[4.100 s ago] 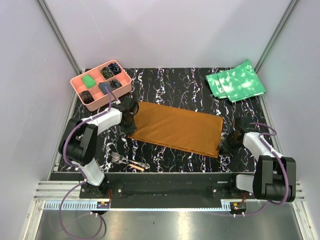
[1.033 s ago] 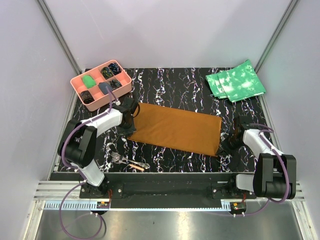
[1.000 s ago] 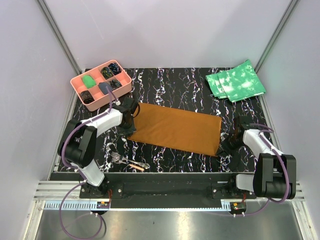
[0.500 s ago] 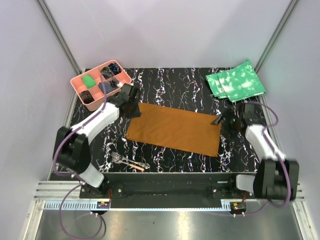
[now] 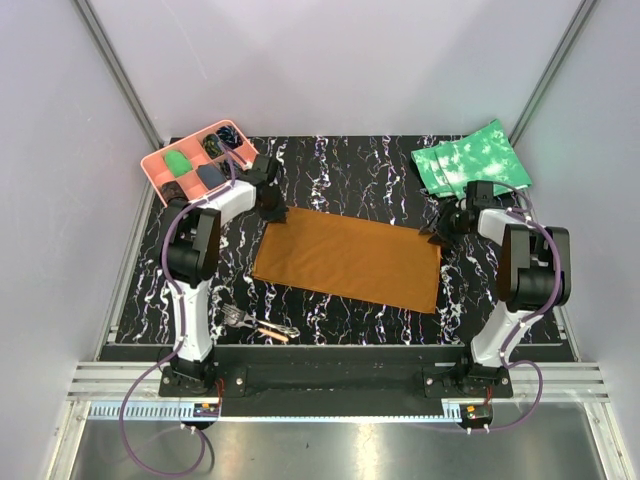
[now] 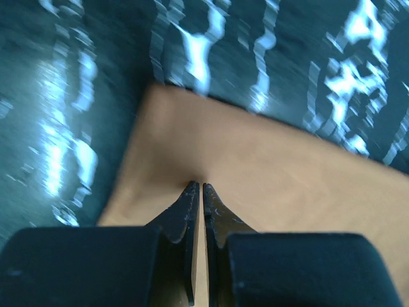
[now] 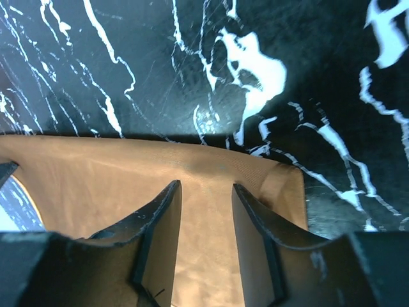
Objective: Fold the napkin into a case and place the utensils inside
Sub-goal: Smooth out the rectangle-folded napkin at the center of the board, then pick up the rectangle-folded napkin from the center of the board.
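The rust-brown napkin lies folded into a flat oblong in the middle of the table; there is no narrow case. My left gripper is at its far left corner. In the left wrist view the jaws are closed to a thin slit, and the napkin puckers at their tips. My right gripper is at the far right corner. It is open, with its fingers over the napkin's far edge. The fork and the orange-ended piece lie near the front edge.
A pink compartment tray with small items stands at the far left, just behind my left arm. Green mottled cloths lie at the far right, behind my right gripper. Metal frame posts and pale walls enclose the table.
Both grippers moved from the napkin's side edges away to its far corners. The napkin's outline has hardly changed.
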Available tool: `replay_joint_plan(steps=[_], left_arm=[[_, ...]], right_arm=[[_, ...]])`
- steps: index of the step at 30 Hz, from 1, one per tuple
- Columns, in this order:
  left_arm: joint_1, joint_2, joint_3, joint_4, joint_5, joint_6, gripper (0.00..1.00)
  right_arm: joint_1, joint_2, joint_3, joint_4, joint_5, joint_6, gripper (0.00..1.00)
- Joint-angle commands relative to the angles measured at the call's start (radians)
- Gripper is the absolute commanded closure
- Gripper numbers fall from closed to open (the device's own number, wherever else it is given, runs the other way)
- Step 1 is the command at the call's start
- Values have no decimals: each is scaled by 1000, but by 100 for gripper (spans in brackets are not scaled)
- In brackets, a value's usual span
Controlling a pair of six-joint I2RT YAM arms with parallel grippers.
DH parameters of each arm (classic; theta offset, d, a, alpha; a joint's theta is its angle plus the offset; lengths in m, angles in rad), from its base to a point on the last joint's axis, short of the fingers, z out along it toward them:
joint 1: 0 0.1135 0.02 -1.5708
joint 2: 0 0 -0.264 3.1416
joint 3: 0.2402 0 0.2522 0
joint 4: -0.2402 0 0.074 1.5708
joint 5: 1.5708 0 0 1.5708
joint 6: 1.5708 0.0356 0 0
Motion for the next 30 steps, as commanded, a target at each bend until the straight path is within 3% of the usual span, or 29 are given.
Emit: replay_joint_plan(steps=[1, 10, 18, 20, 25, 30], left_arm=[[31, 47, 65, 9, 10, -12, 92], [59, 67, 64, -51, -79, -27, 86], [24, -143, -28, -28, 5, -53, 74], [20, -218, -66, -22, 26, -52, 71], [4, -367, -159, -22, 60, -21, 68], [-18, -552, -370, 41, 111, -39, 69]], right_arm=[[-24, 28, 50, 46, 57, -50, 52], [-43, 114, 168, -44, 125, -154, 29], [-43, -113, 133, -217, 266, -84, 7], [-43, -159, 86, -251, 218, -73, 9], [-40, -256, -34, -285, 286, -82, 12], [12, -242, -57, -329, 318, -78, 35]])
